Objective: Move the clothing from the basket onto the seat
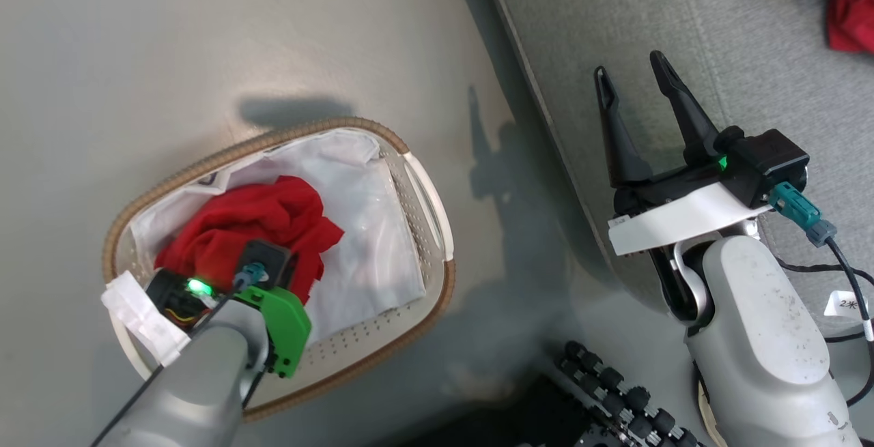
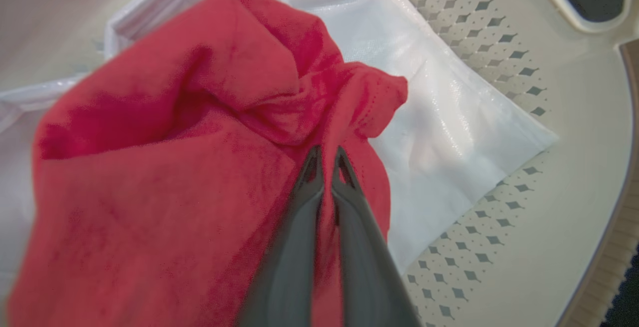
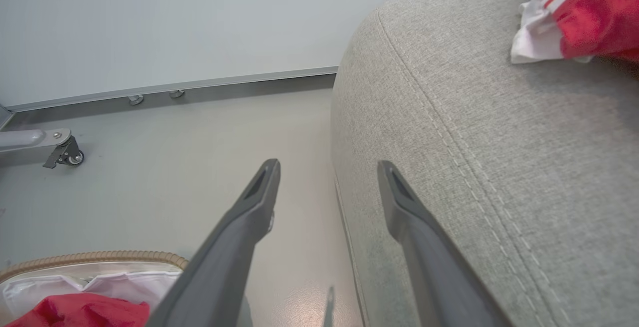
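Inside the basket (image 1: 412, 228), the left hand (image 2: 325, 155) pinches a fold of red clothing (image 2: 174, 142); the right hand (image 1: 628, 68) hangs open over the seat (image 1: 683, 24) edge. Next comes lifting it across, I reckon.

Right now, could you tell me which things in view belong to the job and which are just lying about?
Job: red garment, pinched by left end effector; basket; seat; striped garment on the seat.
Lying about: liner; caster.
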Controlling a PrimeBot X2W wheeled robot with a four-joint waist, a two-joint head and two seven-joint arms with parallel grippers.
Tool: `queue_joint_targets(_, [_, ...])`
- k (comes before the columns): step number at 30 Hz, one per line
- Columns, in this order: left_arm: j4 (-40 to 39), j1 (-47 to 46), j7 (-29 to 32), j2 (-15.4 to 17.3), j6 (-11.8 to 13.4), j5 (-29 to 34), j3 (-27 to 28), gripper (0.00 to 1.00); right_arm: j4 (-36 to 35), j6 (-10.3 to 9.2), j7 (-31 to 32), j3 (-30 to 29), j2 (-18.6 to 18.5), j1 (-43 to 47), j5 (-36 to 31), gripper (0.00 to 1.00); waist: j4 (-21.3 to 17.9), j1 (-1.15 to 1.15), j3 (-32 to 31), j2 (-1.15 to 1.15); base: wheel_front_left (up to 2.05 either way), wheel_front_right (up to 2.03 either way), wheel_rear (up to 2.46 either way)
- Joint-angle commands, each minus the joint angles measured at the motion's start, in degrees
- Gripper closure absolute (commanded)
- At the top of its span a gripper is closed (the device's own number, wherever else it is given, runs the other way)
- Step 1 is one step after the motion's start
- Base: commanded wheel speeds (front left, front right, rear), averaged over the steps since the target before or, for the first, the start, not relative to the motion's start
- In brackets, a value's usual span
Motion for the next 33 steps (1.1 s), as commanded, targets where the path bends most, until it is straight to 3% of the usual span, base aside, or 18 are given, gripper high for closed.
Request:
queue_joint_targets(1, [-1.0, 1.1, -0.4, -0.3, -0.2, -0.8, -0.5, 1.00, 0.6, -0.06, -0.1, -0.3, -0.2, 1.1, -0.6, 0.00, 1.1, 0.00, -4.6, 0.00, 0.00, 0.00, 0.00])
queue_joint_targets(10, [-10.1, 7.8, -0.5, -1.5, -0.2, -4.5, 2.7, 1.00, 3.6, -0.07, -0.1, -2.6, -0.2, 5.5, -2.0, 0.00, 5.1, 0.00, -16.3, 0.00, 0.00, 0.00, 0.00])
queue_joint_targets(22, [-24.5, 17.4, -0.5, -3.1, -0.2, -1.4, 9.1, 1.00, 6.7, -0.06, -0.1, -5.2, -0.2, 12.5, -4.1, 0.00, 10.3, 0.00, -29.5, 0.00, 0.00, 0.00, 0.00])
queue_joint_targets(33, [-36.8, 21.9, -0.5, -5.1, -0.2, 1.7, 16.3, 1.00, 8.0, -0.06, -0.1, -6.4, -0.2, 18.1, -4.3, 0.00, 12.9, 0.00, -37.4, 0.00, 0.00, 0.00, 0.00])
